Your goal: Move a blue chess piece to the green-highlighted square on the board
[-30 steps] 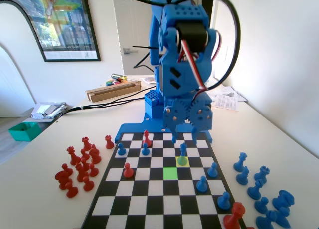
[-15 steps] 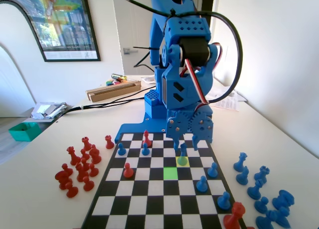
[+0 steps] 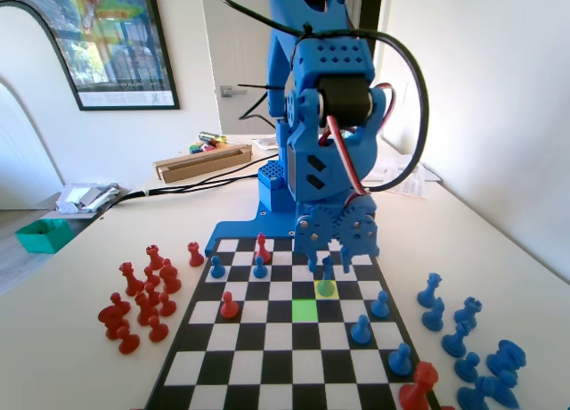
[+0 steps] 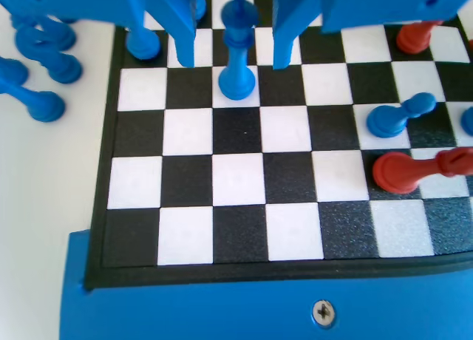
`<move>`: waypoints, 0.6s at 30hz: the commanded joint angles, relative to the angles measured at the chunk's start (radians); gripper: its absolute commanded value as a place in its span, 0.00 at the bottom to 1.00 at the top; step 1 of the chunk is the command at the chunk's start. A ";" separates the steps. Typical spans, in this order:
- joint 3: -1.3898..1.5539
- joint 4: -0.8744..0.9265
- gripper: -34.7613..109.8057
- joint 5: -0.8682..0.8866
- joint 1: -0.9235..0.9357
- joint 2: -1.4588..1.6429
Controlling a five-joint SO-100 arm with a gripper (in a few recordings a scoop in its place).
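Note:
The slim blue chess piece [image 3: 327, 271] [image 4: 237, 53] stands upright on the yellow-highlighted square [image 3: 327, 289] of the board [image 3: 267, 340] [image 4: 236, 181]. My gripper [image 3: 328, 266] [image 4: 233, 60] is low over it and open. One jaw stands on each side of the piece, and a clear gap shows on both sides in the wrist view. The green-highlighted square [image 3: 305, 310] lies bare one cell diagonally nearer the fixed camera, to the left of the yellow one.
Blue pawns [image 3: 361, 330] and red pieces [image 3: 230, 305] stand on the board. Captured red pieces [image 3: 142, 294] cluster off the left edge and blue ones [image 3: 463, 339] off the right. In the wrist view a blue pawn [image 4: 399, 117] and a red piece [image 4: 414, 170] sit at right.
The arm has lowered over the last second. The jaws dropped a little lower on either side of the blue piece. The piece has not moved.

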 commanded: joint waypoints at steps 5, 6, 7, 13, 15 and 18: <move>-0.011 -0.008 0.31 -0.031 0.002 0.025; -0.012 -0.009 0.30 -0.032 0.002 0.025; -0.012 -0.009 0.30 -0.034 0.003 0.025; -0.014 -0.008 0.27 -0.054 0.006 0.025; -0.014 -0.008 0.25 -0.057 0.006 0.025; -0.017 -0.008 0.25 -0.057 0.006 0.025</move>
